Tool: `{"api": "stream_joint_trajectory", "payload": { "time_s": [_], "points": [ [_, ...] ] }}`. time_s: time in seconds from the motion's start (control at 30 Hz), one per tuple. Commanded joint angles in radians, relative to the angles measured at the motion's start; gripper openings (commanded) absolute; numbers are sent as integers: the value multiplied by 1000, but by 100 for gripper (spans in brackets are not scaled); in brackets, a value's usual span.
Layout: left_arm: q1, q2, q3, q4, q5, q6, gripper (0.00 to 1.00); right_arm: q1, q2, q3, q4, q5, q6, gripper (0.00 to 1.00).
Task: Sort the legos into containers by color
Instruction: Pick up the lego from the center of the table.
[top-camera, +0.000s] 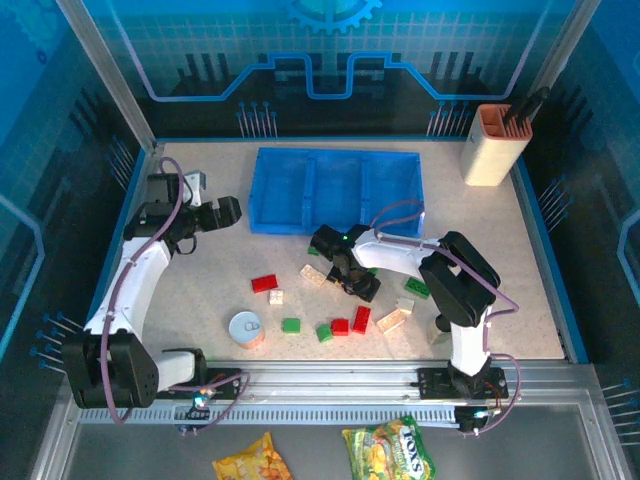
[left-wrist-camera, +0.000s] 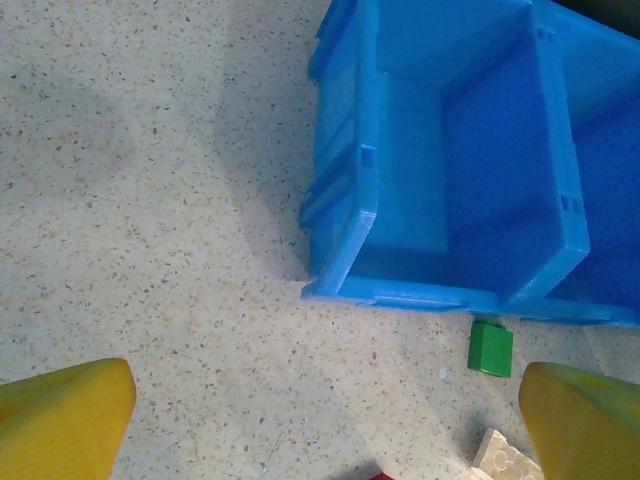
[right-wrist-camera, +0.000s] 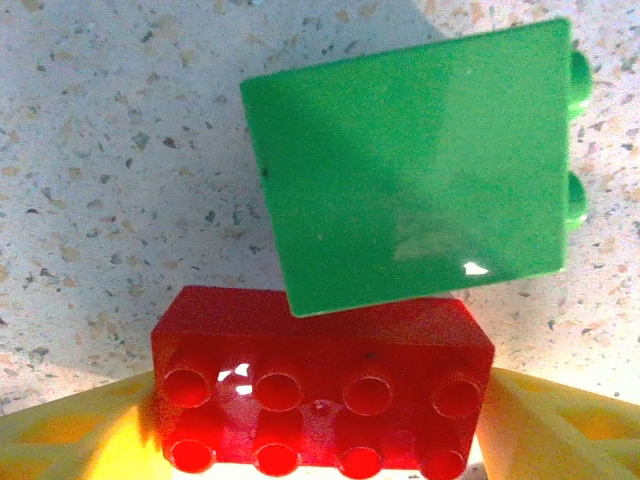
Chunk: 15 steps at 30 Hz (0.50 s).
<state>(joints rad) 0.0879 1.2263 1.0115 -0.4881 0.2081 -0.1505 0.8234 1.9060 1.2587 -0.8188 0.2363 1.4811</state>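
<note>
Right claw (right-wrist-camera: 320, 432) sits at desk level, and the red 8-stud plastic brick (right-wrist-camera: 322, 385) lies squarely between its 2 yellow fingers (right-wrist-camera: 70, 435), 1 at each short end. The fingers sit hard by the brick, but whether they actually pinch it, I cannot tell. Just beyond, a square green plastic brick (right-wrist-camera: 415, 165) meets the red one's far edge at a slight tilt. Its smooth face shows, with 2 studs poking out on the right.

Over to the left claw (left-wrist-camera: 325, 425): fingers spread wide, nothing between them but the speckled desk (left-wrist-camera: 150, 200). It hovers just outside the near left corner of the bright-blue plastic bin (left-wrist-camera: 345, 215). A small green brick (left-wrist-camera: 490, 347) sits just in front of the bin's front wall, and a cream brick (left-wrist-camera: 508, 457) lies near 1 fingertip.

The overhead camera gives what the wrists cannot. The bin's 3 compartments stand side by side at the far middle of the desk. Red, green and cream bricks (top-camera: 340, 326) lie scattered between the bin and the arm bases, beside a round white-orange tin (top-camera: 245, 328). A tall beige holder with an orange top (top-camera: 492, 148) stands at the far right corner. On the near ledge, a green-and-yellow snack bag (top-camera: 390, 450) reads "FOXS".
</note>
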Motion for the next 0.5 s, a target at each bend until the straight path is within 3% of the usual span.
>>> {"api": "stream_joint_trajectory", "payload": {
  "time_s": [0.0, 0.3, 0.47],
  "points": [
    [18, 7, 4, 3, 34, 16, 99, -10, -1, 15, -28, 35, 1, 73],
    [20, 8, 6, 3, 41, 12, 99, 1, -27, 22, -35, 52, -34, 66],
    [21, 9, 7, 4, 44, 10, 99, 15, -62, 33, -43, 71, -167, 64]
  ]
}}
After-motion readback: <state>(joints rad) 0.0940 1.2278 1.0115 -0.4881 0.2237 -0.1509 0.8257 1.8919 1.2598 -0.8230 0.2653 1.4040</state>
